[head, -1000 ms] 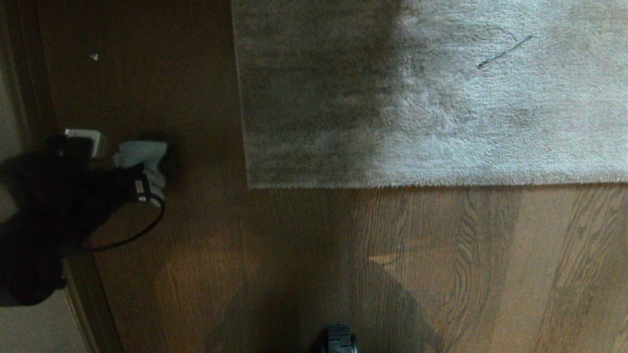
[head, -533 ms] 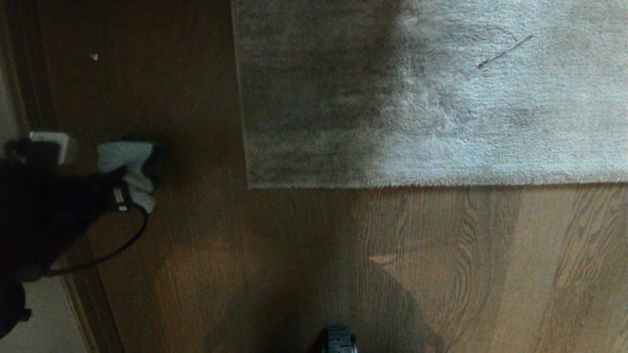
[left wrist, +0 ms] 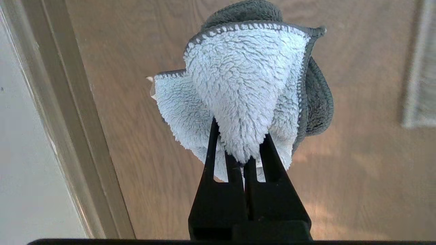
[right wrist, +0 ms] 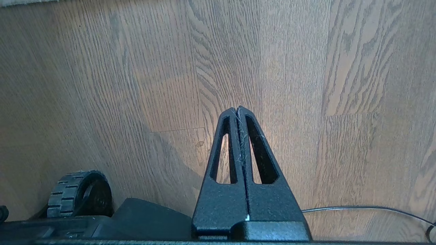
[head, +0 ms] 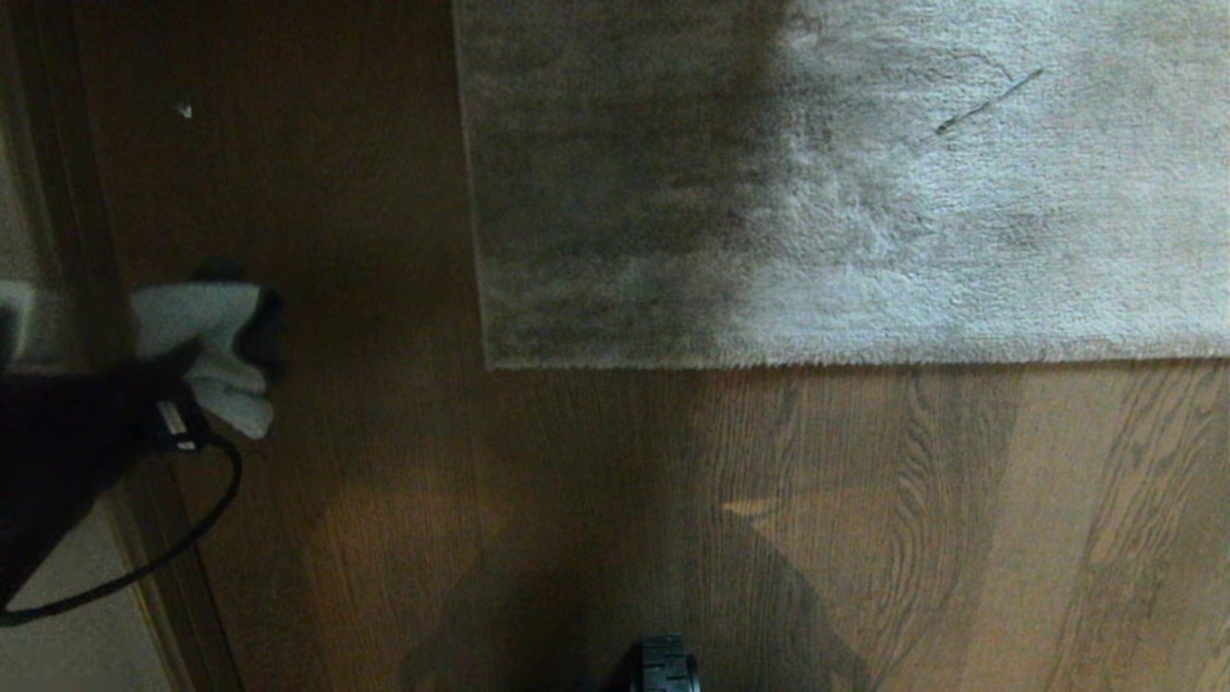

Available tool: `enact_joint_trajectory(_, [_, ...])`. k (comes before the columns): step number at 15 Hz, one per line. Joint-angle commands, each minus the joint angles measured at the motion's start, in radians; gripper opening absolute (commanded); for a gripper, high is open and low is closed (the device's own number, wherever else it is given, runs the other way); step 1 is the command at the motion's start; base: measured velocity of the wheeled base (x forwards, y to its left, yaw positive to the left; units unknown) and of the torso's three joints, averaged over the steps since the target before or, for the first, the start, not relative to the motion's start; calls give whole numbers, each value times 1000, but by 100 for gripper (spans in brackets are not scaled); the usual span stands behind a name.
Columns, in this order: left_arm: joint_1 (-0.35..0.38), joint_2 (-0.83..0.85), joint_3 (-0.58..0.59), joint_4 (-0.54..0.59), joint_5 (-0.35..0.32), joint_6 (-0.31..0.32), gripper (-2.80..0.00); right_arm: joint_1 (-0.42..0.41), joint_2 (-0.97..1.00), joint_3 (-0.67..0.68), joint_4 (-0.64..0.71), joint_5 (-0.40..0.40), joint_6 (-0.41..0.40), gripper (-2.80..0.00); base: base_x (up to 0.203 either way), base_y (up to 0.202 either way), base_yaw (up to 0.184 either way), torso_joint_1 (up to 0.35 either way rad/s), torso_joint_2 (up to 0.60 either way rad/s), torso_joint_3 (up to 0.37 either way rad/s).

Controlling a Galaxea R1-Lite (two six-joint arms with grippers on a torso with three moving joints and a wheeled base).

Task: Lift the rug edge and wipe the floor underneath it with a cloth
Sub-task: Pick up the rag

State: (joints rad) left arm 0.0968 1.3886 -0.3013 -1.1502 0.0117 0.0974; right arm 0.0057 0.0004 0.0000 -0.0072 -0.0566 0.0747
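Now the soft, light cloth [left wrist: 245, 92] is pinched tight in the left gripper [left wrist: 244, 160], above the floor [head: 577, 519]. The floppy rug edge [head: 865, 360] could be pinched anywhere.

No readable text, labels, brands or numbers on anything in view.

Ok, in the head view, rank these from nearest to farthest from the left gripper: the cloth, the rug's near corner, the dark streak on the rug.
1. The cloth: pinched in the left gripper at the far left.
2. The rug corner: middle, flat on the floor.
3. The dark streak: upper right, on the rug.
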Motion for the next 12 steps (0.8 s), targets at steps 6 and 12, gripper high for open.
enact_joint_trajectory(6, [-29,-139,114,-6,-6,1,-280,0,0,0,0,0,0,-280,0,0,0,0,0,0])
enact_joint_trajectory(12, [-29,-222,187,4,-9,-18,-280,0,0,0,-1,0,0,-280,0,0,0,0,0,0])
